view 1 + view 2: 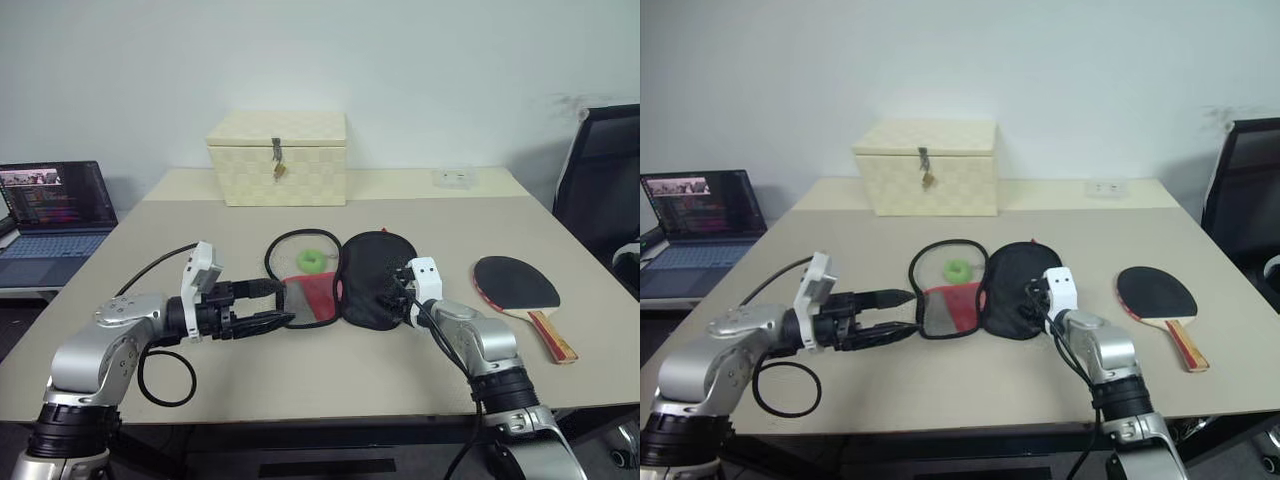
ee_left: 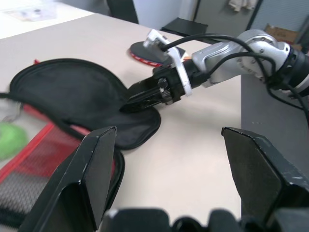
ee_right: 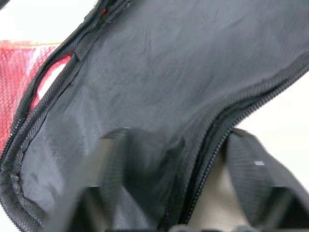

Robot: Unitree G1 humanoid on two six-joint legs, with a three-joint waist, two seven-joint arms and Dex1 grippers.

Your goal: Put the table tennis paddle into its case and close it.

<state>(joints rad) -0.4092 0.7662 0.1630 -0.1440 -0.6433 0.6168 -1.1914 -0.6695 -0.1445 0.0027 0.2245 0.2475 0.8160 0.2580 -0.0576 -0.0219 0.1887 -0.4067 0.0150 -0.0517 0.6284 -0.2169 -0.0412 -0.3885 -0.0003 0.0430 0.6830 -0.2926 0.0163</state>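
**Arm Pose: Case Lying Open, Paddle Outside It**

The soft black fabric case (image 1: 375, 278) with its red mesh panel lies unzipped on the beige tabletop (image 1: 300, 385). The right hand (image 2: 133, 102) reaches forward and down, its fingers straddling the case's zip edge, partly closed. The left hand (image 1: 280, 305) is level, pointing right, fingers spread and empty, just beside the red panel. The black-faced, wooden-handled table tennis paddle (image 1: 520, 288) lies right of the case, apart.

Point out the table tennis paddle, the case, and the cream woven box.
table tennis paddle (image 1: 515, 282): left eye view, on its black rubber face.
case (image 1: 372, 280): left eye view, on the opened black flap.
cream woven box (image 1: 310, 170): left eye view, on its front wall, right of the latch.
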